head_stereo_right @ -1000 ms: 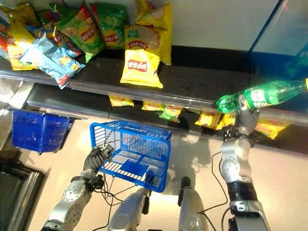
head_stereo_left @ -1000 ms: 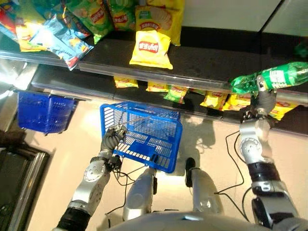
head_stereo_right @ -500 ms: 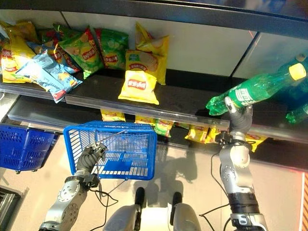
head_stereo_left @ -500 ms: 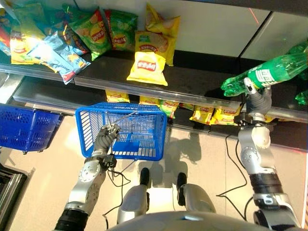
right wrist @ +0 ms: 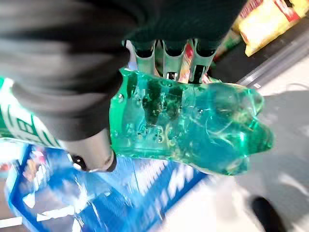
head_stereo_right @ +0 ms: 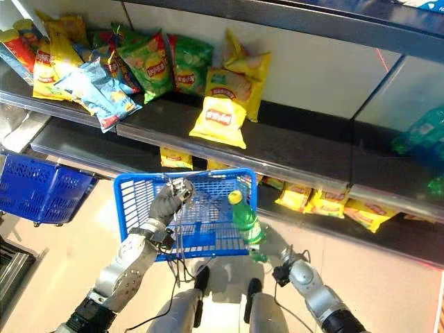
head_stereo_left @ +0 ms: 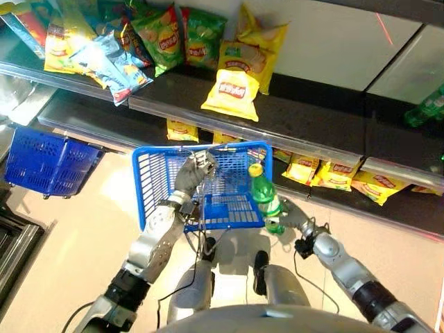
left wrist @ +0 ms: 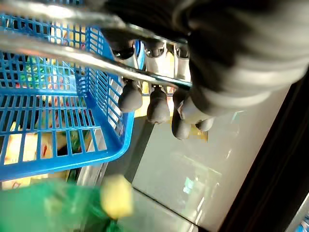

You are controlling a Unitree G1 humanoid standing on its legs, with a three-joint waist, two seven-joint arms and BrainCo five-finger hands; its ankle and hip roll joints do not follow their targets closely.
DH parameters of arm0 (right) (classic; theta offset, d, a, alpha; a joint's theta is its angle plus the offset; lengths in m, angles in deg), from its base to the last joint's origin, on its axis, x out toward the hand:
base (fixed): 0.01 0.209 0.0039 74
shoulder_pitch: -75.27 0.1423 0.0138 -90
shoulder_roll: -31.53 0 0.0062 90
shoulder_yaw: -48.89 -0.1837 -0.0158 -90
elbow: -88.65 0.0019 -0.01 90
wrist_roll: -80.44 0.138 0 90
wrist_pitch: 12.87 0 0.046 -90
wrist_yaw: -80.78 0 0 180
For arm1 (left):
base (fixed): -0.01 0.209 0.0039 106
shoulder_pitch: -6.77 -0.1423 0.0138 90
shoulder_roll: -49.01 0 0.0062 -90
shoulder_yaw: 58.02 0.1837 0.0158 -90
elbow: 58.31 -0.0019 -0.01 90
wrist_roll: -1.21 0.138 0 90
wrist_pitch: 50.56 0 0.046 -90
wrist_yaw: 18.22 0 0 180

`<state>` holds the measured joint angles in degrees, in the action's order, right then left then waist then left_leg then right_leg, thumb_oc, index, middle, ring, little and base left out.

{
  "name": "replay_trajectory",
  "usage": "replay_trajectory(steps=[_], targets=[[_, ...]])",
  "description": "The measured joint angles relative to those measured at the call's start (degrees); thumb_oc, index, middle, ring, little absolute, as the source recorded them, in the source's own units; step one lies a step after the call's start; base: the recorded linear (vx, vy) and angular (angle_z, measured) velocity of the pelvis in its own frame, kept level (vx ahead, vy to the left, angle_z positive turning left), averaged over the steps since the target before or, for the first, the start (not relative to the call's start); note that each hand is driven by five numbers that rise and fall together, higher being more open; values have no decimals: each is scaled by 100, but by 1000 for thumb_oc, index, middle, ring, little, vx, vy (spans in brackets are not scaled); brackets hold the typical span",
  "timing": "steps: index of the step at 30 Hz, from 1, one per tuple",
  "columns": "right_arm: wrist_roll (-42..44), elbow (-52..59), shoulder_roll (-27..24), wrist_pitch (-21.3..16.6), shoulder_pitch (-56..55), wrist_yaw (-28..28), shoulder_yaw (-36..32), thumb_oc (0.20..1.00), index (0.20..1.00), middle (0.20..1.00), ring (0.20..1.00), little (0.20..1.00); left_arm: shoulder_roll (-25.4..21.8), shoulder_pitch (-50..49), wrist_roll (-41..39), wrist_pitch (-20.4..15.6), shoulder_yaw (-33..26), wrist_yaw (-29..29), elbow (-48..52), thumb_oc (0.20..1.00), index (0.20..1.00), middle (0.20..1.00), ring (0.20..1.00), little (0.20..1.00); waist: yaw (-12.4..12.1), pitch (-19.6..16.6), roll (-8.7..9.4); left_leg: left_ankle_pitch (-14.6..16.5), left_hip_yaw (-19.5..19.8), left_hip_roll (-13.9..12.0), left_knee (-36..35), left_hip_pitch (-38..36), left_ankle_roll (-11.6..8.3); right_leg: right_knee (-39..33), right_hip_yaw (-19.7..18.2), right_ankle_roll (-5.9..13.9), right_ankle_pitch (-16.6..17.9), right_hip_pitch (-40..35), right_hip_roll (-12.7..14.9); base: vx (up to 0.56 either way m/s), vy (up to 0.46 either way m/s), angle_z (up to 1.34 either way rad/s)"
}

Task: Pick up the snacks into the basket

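- My left hand (head_stereo_left: 196, 168) is curled round the wire handle (left wrist: 72, 55) of the blue basket (head_stereo_left: 158, 201), which sits in the middle of the left eye view; I hold it by the handle so the open top faces up and I have something to drop into
- My right hand (head_stereo_left: 291, 214), at lower centre right of that view, is clenched round the lower body of the green bottle (head_stereo_left: 264, 197); gripping low leaves the yellow cap end free to go in first
- The bottle stands nearly upright at the basket's right rim, its cap just above the edge; whether its base is already inside I cannot tell
- I judge the drop is close, since the bottle touches or nearly touches the rim
- Chip bags (head_stereo_left: 234, 90) lie on the shelf (head_stereo_left: 305, 125) across the upper part of the frame, well apart from both hands, so they wait
- A second blue basket (head_stereo_left: 48, 161) sits at the left edge, unused
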<state>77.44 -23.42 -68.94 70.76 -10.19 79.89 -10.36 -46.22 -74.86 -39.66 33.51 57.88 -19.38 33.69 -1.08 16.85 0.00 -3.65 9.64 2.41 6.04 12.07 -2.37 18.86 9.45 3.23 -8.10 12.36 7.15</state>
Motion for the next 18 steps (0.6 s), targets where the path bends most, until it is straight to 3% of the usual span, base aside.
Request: replay_trajectory(steps=[4,8,14,18], targets=[[-652,-835,144,6,837,-4,697,200,200,200,200,200,9,751,-269,19,741,-12,0,200,200,200,200,200,-58,350,-153,-65,170,30,69,207,-65,192,128,-47,-60,197,56,-15,-9,23],[-774,-1388,512,40,1153,112,808,200,200,200,200,200,56,1035,-493,60,1041,-118,5,200,200,200,200,200,-168,496,-291,-128,382,51,74,265,-111,343,346,-124,-178,220,107,-3,-21,27],[-682,-1966,856,123,1598,428,648,200,200,200,200,200,-45,1161,-1019,147,1310,-223,118,200,200,200,200,200,-323,541,-368,-131,574,126,144,353,-135,455,426,-120,-301,198,138,-23,1,23],[-268,-2112,831,212,2092,767,404,200,200,200,200,200,-187,1267,-1403,156,1555,-223,451,200,200,200,200,200,-471,624,-461,-128,588,206,265,545,-130,640,405,-95,-366,413,219,-116,14,6]])
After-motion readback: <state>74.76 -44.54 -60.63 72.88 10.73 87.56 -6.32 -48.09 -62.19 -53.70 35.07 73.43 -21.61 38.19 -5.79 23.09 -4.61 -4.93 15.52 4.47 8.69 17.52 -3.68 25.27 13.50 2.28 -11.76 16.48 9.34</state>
